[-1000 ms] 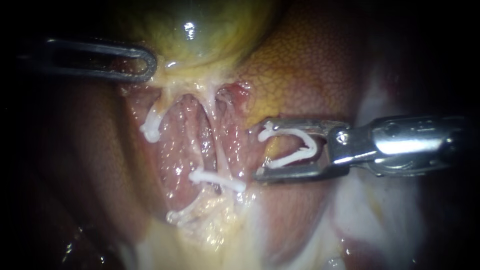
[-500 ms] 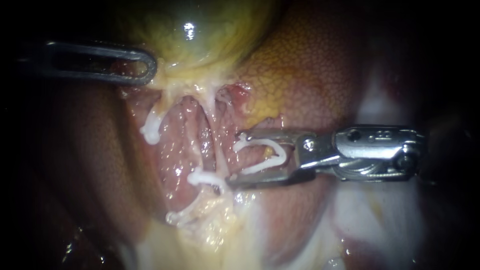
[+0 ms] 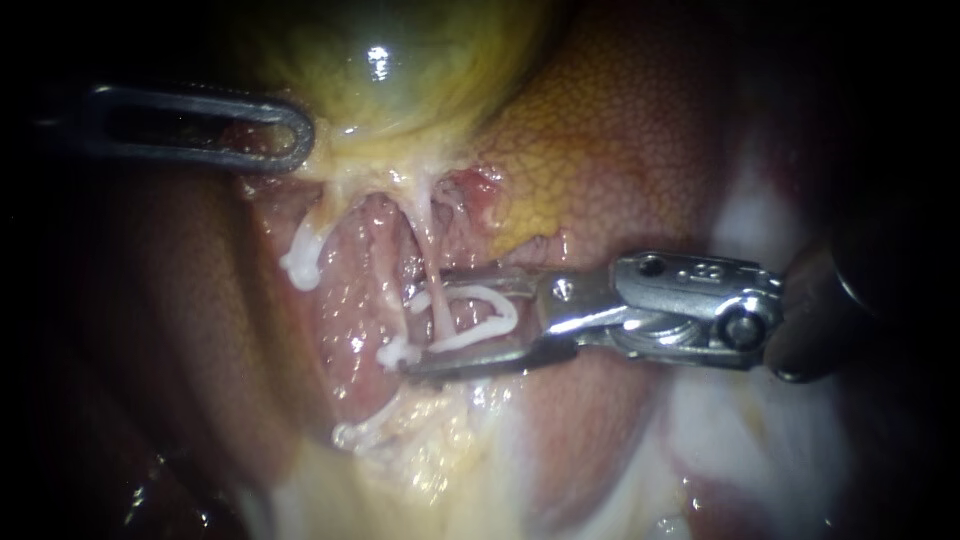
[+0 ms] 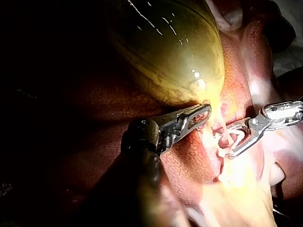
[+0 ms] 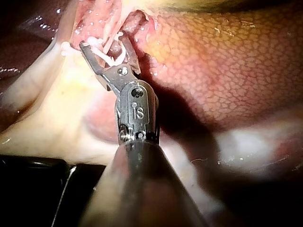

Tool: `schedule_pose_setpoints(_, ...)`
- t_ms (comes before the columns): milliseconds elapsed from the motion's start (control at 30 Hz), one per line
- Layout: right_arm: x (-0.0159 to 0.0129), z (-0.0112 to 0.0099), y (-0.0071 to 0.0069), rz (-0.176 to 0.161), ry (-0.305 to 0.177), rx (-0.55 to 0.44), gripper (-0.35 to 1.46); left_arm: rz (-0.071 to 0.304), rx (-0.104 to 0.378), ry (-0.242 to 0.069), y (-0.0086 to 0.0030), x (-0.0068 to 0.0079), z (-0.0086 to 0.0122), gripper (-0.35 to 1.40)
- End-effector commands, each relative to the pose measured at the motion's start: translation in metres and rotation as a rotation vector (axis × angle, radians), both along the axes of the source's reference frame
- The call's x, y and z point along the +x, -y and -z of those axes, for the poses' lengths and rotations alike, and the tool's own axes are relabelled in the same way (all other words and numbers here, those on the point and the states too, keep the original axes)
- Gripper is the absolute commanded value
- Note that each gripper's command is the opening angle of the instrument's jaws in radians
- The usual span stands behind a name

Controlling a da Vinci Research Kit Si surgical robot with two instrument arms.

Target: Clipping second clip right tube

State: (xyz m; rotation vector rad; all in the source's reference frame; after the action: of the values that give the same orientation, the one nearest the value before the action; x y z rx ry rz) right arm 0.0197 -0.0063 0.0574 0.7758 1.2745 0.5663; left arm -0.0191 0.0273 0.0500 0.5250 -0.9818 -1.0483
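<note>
My right instrument (image 3: 425, 320) comes in from the right. Its jaws stand wide apart and hold a white open clip (image 3: 480, 315) between them. The pale right tube (image 3: 432, 250) runs down between the jaws and the clip's legs. A closed white clip (image 3: 392, 353) sits on that tube just beside the lower jaw, partly hidden. Another closed clip (image 3: 300, 262) sits on the left tube (image 3: 322, 215). My left instrument (image 3: 295, 130) is shut on the edge of the yellow-green gallbladder (image 3: 400, 60). The right wrist view shows the clip (image 5: 111, 59) in the spread jaws (image 5: 103, 42).
Mottled orange-red liver (image 3: 620, 130) lies above and behind my right instrument. Pale fatty tissue (image 3: 420, 440) with a small white clip (image 3: 350, 435) lies below the tubes. In the left wrist view my left instrument (image 4: 199, 116) and right instrument (image 4: 234, 142) stand close together under the gallbladder (image 4: 175, 52).
My right instrument has moved left with the open clip, from beside the tubes to astride the right tube. The left instrument has not moved.
</note>
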Motion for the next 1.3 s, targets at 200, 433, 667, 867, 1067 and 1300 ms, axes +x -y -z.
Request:
schedule_pose_setpoints(200, 0.0004, 0.0001, 0.0000, 0.023, -0.114, 0.053, 0.48, 0.000, 0.000, -0.001, 0.0000, 0.0000, 0.0000, -0.35)
schedule_pose_setpoints(433, 0.0004, 0.0013, 0.0011, 0.085, -0.200, 0.090, 0.45, 0.001, 0.000, -0.001, 0.0000, 0.0000, 0.0000, -0.35)
schedule_pose_setpoints(667, 0.0008, 0.0027, 0.0019, 0.096, -0.236, 0.099, 0.44, 0.001, 0.000, -0.001, 0.0000, 0.0000, 0.0000, -0.35)
schedule_pose_setpoints(867, 0.0007, 0.0025, 0.0015, 0.082, -0.231, 0.111, 0.41, 0.001, 0.000, -0.001, 0.0000, 0.0000, 0.0000, -0.35)
schedule_pose_setpoints(1067, 0.0005, 0.0023, 0.0012, 0.075, -0.217, 0.157, 0.24, 0.001, 0.000, -0.001, 0.0000, 0.0000, -0.0001, -0.35)
schedule_pose_setpoints(1300, 0.0001, 0.0021, 0.0011, 0.076, -0.204, 0.209, -0.04, 0.002, -0.001, -0.001, 0.0000, 0.0000, -0.0001, -0.35)
